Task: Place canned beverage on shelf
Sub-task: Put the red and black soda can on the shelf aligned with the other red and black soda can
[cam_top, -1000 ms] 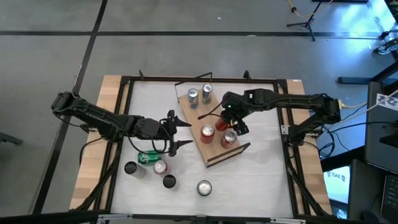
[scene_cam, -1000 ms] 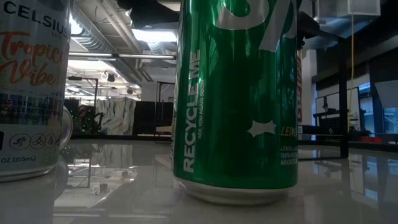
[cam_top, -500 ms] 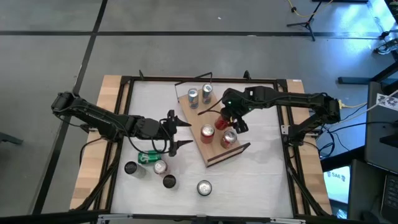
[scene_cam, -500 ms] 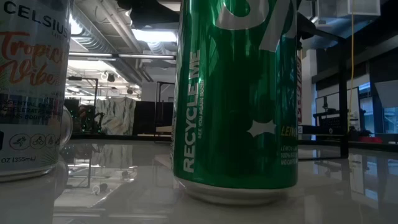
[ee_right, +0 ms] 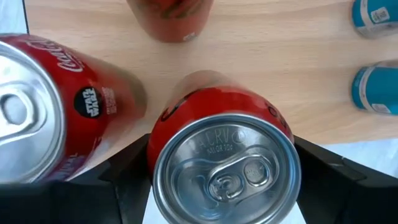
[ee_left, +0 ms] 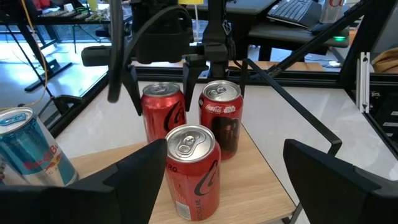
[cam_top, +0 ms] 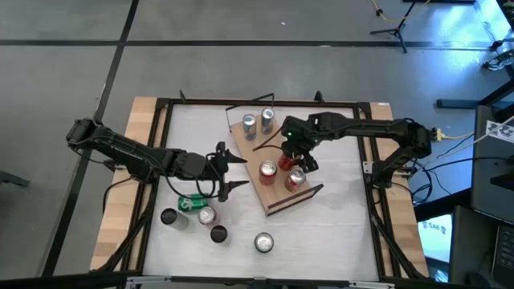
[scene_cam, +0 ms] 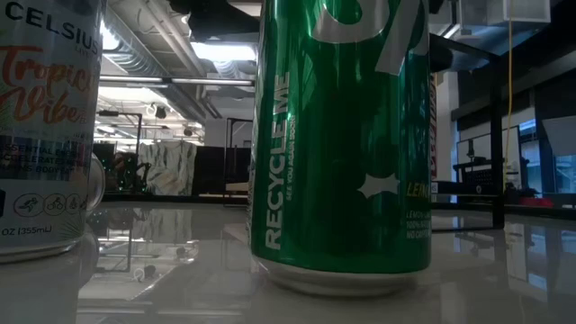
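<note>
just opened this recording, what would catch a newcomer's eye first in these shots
The shelf, a light-wood board lying at an angle mid-table, carries three red cans, with the right tool closed around one red can there. The left tool hangs open beside the board. In the low view, a green can fills the picture.

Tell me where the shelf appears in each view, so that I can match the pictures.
High view: the shelf lies slanted near the picture's centre.
Low view: partly in it, at right behind the green can.
Left wrist view: the wood under the cans, across the lower half.
Right wrist view: the wood filling the upper half.
Shared landmark: the red cans.
</note>
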Available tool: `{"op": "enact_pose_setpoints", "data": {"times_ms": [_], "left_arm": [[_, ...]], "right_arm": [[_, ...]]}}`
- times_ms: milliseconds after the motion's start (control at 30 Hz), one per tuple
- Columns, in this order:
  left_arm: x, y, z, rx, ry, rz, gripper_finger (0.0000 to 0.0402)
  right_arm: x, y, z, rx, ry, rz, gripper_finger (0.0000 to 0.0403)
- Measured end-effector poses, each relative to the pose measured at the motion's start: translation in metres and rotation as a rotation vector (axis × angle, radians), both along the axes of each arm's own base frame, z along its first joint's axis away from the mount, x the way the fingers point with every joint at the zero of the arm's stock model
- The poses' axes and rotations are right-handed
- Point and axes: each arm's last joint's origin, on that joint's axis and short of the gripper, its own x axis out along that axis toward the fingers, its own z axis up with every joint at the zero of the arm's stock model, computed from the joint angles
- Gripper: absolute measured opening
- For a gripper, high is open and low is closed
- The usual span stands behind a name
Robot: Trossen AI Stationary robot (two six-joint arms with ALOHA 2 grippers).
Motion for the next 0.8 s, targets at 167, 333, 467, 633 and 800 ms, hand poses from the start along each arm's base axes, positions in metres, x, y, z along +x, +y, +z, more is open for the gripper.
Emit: {"op": "enact_pose_setpoints", "data": {"times_ms": [167, 333, 467, 633, 800], "left_arm": [[0.0, 0.0, 0.0001, 0.0, 0.0, 0.0, 0.0311], [0.0, 0.0, 0.0, 0.0, 0.0, 0.0, 0.0311], [0.0, 0.0, 0.0001, 0.0, 0.0, 0.0, 0.0311], [0.0001, 0.0, -0.0001, 0.0, 0.0, 0.0, 0.0311], [0.0, 0.0, 0.0, 0.0, 0.0, 0.0, 0.0311]], "right_arm": [[-0.0001, 0.0007, -0.0001, -0.004, 0.002, 0.012, 0.0301], [0.0, 0.0006, 0.0, -0.004, 0.0, 0.012, 0.0301], [0.001, 0.0004, -0.0001, -0.008, -0.008, 0.01, 0.0301], [0.0017, 0.0001, -0.0001, -0.017, -0.013, 0.006, 0.0301], [0.0017, 0.0001, -0.0003, -0.019, -0.013, 0.005, 0.0301]]}}
